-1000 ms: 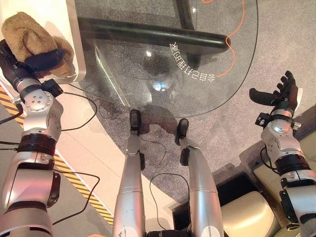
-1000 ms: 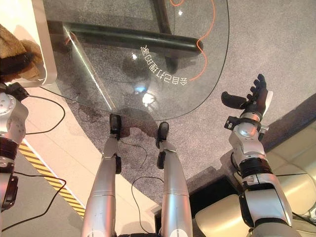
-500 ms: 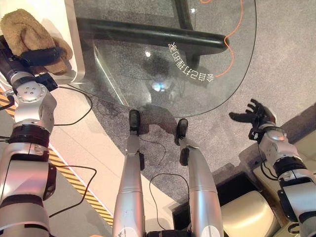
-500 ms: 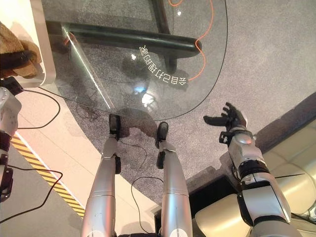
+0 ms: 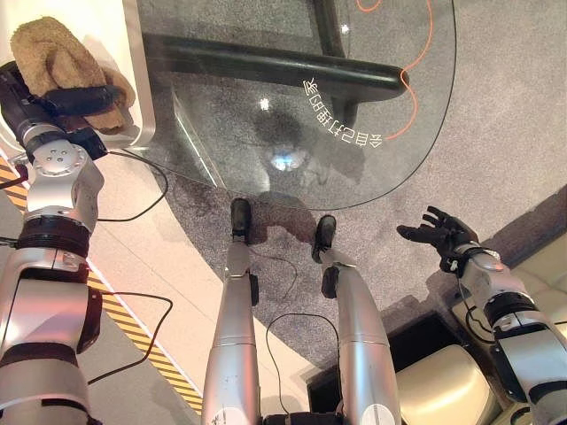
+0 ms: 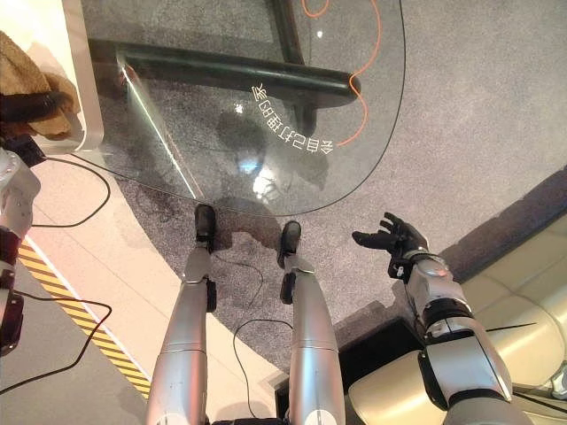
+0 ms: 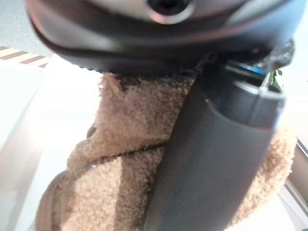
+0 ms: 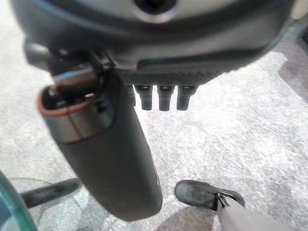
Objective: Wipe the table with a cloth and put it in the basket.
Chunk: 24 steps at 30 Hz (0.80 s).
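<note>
Cloth (image 5: 55, 60), brown and bunched, lay beside the glass surface (image 5: 292, 97), gripped by the left hand (image 5: 66, 100). Right hand (image 5: 436, 236) hung spread, well apart from the cloth, over grey carpet (image 5: 496, 133).

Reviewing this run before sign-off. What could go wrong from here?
1. The left hand pinches the brown cloth by a bunched fold at the glass table's left edge; it could slip loose during wiping.
2. The right hand hangs open beside the table, offering no backup.
</note>
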{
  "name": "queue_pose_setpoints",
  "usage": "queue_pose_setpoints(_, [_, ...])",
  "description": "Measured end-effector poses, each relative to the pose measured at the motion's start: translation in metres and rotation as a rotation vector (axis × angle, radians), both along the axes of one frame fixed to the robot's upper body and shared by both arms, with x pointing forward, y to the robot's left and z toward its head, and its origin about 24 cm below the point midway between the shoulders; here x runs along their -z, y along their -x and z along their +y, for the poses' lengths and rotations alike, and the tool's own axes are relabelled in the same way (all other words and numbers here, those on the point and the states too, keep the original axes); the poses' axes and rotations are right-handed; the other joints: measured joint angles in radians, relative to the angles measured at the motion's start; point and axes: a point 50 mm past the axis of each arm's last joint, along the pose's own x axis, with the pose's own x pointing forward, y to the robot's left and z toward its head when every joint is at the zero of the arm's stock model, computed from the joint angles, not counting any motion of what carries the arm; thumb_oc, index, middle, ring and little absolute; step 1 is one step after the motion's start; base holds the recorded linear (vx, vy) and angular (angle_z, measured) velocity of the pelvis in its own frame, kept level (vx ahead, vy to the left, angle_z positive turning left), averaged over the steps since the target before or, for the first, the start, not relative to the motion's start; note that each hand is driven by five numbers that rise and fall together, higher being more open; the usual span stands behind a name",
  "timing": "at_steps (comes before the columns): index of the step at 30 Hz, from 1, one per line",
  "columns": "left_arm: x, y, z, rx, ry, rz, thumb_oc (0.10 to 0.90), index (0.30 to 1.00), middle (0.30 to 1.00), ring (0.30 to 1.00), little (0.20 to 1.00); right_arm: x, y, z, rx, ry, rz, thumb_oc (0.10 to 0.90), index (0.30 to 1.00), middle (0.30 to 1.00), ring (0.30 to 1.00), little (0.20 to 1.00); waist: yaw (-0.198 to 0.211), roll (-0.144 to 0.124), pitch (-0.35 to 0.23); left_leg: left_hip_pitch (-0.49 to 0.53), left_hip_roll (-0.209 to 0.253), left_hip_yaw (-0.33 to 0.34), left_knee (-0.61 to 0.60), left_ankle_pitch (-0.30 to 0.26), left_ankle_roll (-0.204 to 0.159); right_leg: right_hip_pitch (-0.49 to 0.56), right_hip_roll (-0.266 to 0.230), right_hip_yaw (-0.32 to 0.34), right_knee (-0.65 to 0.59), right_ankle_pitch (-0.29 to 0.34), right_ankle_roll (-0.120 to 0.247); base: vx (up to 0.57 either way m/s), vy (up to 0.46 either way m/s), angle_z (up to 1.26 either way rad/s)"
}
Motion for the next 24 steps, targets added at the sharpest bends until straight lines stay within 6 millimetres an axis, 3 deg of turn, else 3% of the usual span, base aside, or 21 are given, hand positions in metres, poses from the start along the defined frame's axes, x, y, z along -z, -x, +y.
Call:
queue_pose_setpoints(2, [-0.0004, -0.0005, -0.0003, 0.0, 0.005, 0.01, 0.8, 0.9, 0.9, 0.9, 0.9, 0.0007, -0.0001, 0.0012, -0.008, -0.002, 0.002, 0.8, 0.9, 0.9, 0.9, 0.9, 0.0, 0.0, 0.0, 0.0, 0.0, 0.0, 0.0, 0.0, 0.0, 0.0, 0.0, 0.0, 0.0, 0.0, 0.0, 0.0, 0.0, 0.0])
queue_pose_setpoints(24, [-0.0003, -0.0012, 0.0013, -0.01, 0.017, 0.03, 0.8, 0.9, 0.9, 0.9, 0.9, 0.0061, 0.0027, 0.0019, -0.011, 0.009, 0.025, 0.8, 0.9, 0.9, 0.9, 0.9, -0.005, 0.0, 0.0, 0.013, 0.002, -0.009, 0.011, -0.003, -0.004, 0.022, 0.003, -0.007, 0.001, 0.001, -0.001, 0.0, -0.001, 0.0])
